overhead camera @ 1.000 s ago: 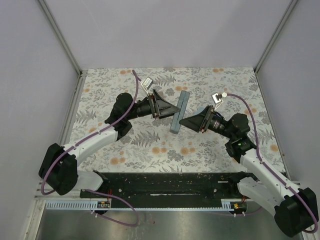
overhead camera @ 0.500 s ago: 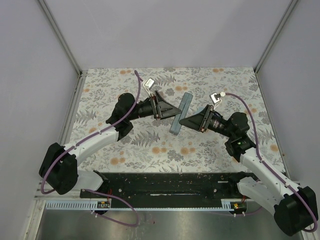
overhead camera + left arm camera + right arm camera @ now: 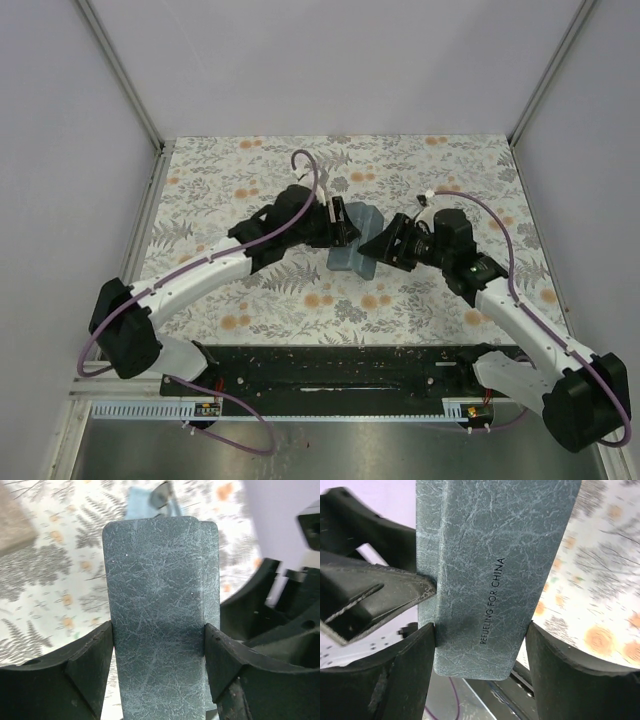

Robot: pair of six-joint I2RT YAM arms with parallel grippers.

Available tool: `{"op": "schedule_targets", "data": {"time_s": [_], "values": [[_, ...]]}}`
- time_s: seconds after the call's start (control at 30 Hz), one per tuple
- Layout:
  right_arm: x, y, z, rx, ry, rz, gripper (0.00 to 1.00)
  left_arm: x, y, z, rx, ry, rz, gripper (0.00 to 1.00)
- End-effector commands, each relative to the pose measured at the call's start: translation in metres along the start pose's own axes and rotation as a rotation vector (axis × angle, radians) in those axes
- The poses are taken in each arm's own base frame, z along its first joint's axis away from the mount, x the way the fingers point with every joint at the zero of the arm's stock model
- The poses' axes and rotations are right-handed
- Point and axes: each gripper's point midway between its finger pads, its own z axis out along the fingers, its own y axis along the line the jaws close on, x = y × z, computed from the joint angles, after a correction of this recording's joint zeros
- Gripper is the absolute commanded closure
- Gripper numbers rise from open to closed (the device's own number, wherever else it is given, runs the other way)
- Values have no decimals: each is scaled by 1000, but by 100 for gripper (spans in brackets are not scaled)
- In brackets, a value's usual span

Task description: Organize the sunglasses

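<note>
The slate-blue case (image 3: 490,555) carries small black lettering along its length reading "REFUELING FOR CHINA".

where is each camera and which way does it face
top external: above, behind the bases, looking down on the floral table; left arm and right arm show.
left wrist: looks along the left claw, shut on the slate-blue textured oblong case.
right wrist: looks along the right claw, shut on that case's printed side.
shared: all three show the case between both claws.
</note>
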Motion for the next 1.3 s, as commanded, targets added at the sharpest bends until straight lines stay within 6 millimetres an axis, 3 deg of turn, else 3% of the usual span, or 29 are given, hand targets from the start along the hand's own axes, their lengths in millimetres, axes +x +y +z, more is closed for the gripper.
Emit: {"op": "schedule_targets", "data": {"time_s": [0.0,0.1,0.17,0.33,0.43,0.53,0.67,0.9,1.13,1.27], "values": [[-14,-26,5,158,-44,-40,68,16,25,11,-229,45,129,64],[-14,-28,-1,176,-56,-49,16,18,31,16,-253,53,132,64],[-14,-28,-9,188,-73,-65,1,16,31,16,-245,51,129,64],[-12,-35,-26,230,-88,-90,1,1,34,7,-90,38,19,64],[-9,-31,-30,195,-77,-85,0,-17,14,-10,169,0,-55,64],[-3,-5,-32,38,-63,-112,3,-27,-9,-29,367,-39,-85,63],[-2,42,-43,-216,-101,-142,5,-30,-34,-43,499,-40,-79,63],[0,65,-46,-363,-91,-107,8,-36,-61,-64,657,-76,-108,61],[-3,86,-57,-469,-116,-107,48,-27,-67,-61,686,-44,-125,60],[-3,98,-60,-539,-102,-110,64,-19,-74,-58,720,-18,-139,57]]}}
